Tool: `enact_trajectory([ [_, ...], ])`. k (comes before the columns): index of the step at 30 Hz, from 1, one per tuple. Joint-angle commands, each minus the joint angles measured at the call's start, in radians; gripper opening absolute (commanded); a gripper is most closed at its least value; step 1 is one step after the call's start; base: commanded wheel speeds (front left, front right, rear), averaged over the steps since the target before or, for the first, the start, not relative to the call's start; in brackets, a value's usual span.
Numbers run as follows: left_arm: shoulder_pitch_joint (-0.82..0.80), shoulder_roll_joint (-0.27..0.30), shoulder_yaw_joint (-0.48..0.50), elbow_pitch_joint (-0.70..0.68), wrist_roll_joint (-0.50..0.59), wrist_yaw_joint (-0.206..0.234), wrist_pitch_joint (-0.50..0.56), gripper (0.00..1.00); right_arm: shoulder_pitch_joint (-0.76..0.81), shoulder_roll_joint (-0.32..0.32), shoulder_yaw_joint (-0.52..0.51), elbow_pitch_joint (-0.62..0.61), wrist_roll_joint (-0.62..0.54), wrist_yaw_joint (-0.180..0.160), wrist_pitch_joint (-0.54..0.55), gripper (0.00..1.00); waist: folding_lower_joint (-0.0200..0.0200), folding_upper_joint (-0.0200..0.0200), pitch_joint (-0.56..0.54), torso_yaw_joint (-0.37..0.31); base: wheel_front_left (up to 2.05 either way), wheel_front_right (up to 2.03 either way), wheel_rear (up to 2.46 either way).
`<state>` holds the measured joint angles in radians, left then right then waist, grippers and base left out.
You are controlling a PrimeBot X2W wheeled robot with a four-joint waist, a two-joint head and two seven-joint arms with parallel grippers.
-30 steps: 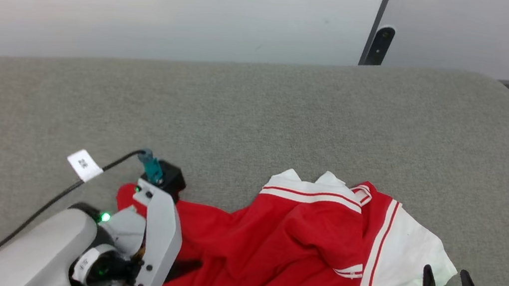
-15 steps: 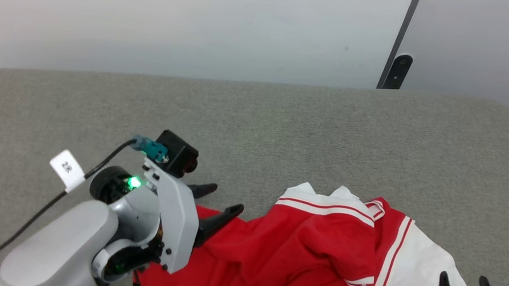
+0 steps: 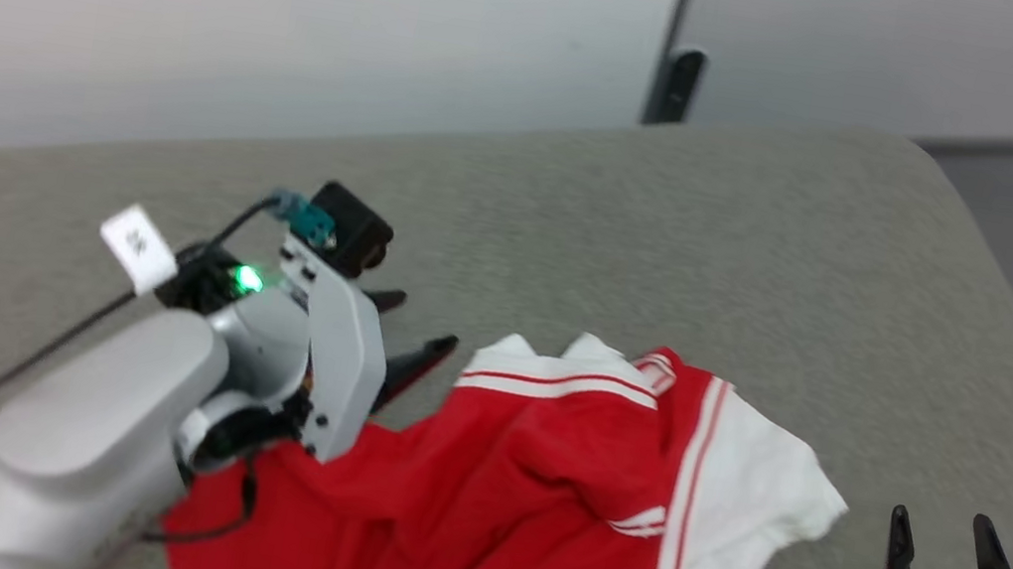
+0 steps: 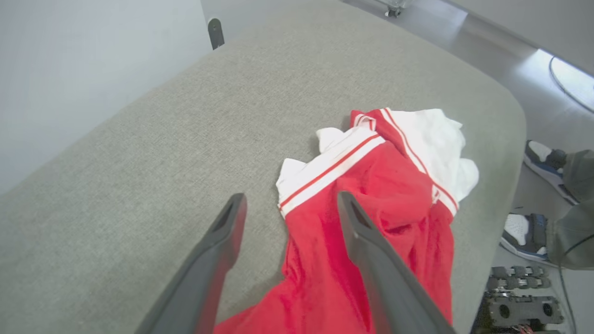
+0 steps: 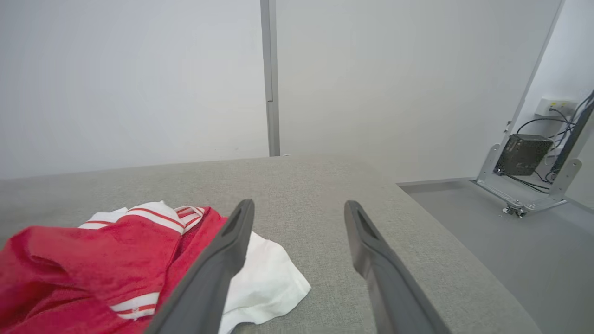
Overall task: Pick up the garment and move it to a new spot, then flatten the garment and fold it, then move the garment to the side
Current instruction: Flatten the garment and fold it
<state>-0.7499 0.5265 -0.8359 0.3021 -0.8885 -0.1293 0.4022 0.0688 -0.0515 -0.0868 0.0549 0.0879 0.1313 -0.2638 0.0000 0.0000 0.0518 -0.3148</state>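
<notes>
A grey upholstered cushion (image 3: 675, 229) runs before a pale wall (image 3: 306, 14), and the garment (image 3: 536, 490) lies crumpled on its near part, not yet flattened. It is a long heap. The red body starts under the left arm's wrist and stretches toward the right gripper's side, ending in a white sleeve (image 3: 755, 502). A band of striped trim (image 3: 552, 382) crosses its far edge.

The left gripper (image 3: 426, 321) hangs with its fingers spread and nothing between them. Its tips are over bare cushion just past the garment's far-left edge. In the left wrist view the left gripper (image 4: 291, 197) points along the heap. The trim lies just ahead of the fingertips, and the red cloth passes beneath the right-hand finger and back toward the wrist. The garment's long axis therefore runs roughly in line with these fingers, offset to their right.

The right gripper (image 3: 941, 520) is also spread and empty. In its own wrist view the right gripper (image 5: 299, 204) faces open cushion, with the white sleeve beyond its left finger and showing to the right of it, near but apart.

The left arm looks the nearer of the two, so a small shift to its right and downward would probably put cloth between its fingers. The right gripper would have to move left to reach the sleeve.

In the left wrist view a person's shoes (image 4: 543, 155) stand on the floor beyond the cushion's edge.
</notes>
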Motion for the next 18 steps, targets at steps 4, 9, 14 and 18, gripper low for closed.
enact_trajectory([
  [4,-0.092,0.020,-0.051,0.027,-0.027,-0.002,0.040,1.00,-0.017,0.002,0.017,-0.008,0.022,-0.001,-0.001,1.00,0.0000,0.0000,0.081,-0.125,0.00,0.00,0.00],
  [9,-0.172,0.024,-0.107,0.058,-0.071,-0.002,0.074,1.00,-0.025,0.002,0.030,-0.008,0.049,-0.001,-0.001,1.00,0.0000,0.0000,0.116,-0.179,0.00,0.00,0.00],
  [14,-0.228,0.033,-0.199,0.090,-0.096,-0.001,0.116,1.00,-0.044,0.003,0.047,-0.002,0.069,-0.001,-0.001,1.00,0.0000,0.0000,0.149,-0.214,0.00,0.00,0.00],
  [18,-0.274,0.044,-0.276,0.123,-0.115,-0.001,0.148,1.00,-0.051,0.003,0.054,0.004,0.082,-0.001,-0.001,1.00,0.0000,0.0000,0.171,-0.234,0.00,0.00,0.00],
])
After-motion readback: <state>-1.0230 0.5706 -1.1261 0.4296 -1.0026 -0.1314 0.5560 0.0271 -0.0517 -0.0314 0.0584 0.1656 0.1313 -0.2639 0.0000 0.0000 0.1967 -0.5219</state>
